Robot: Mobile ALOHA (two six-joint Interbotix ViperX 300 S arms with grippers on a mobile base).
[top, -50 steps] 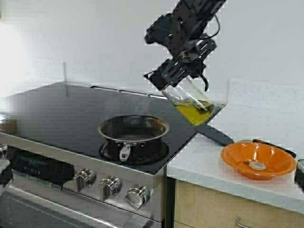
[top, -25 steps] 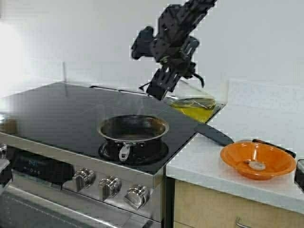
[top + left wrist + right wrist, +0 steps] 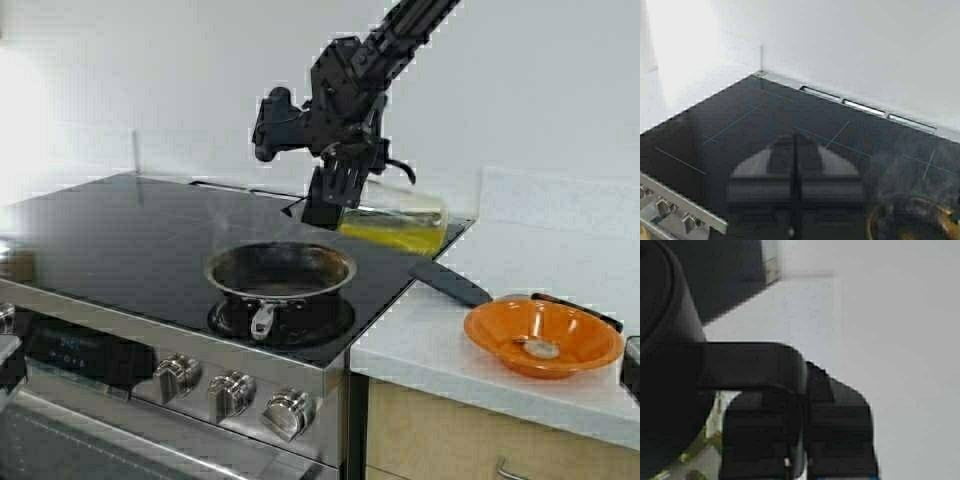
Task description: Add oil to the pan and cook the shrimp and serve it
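The pan [image 3: 281, 270] sits on the front burner of the black stovetop, with thin smoke rising from it. My right gripper [image 3: 335, 195] hovers just behind and above the pan's far rim. It is shut on the black handle [image 3: 752, 365] of the glass cruet [image 3: 400, 215]. The cruet lies tipped almost level, its black lid end toward the pan, and the oil [image 3: 395, 237] pools along its lower side. The shrimp [image 3: 543, 348] lies in the orange bowl [image 3: 500, 350] on the counter. My left gripper [image 3: 795, 165] is shut and empty over the cooktop, left of the pan rim [image 3: 910, 212].
A black spatula handle [image 3: 450, 283] lies across the stove's right edge onto the white counter [image 3: 430, 345]. Stove knobs [image 3: 232, 392] line the front panel. The white wall stands close behind the cooktop. The left half of the cooktop [image 3: 110, 235] holds nothing.
The right arm has swung left toward the pan. It has tipped the cruet from a steep slant to nearly level. The oil has spread along the cruet's side.
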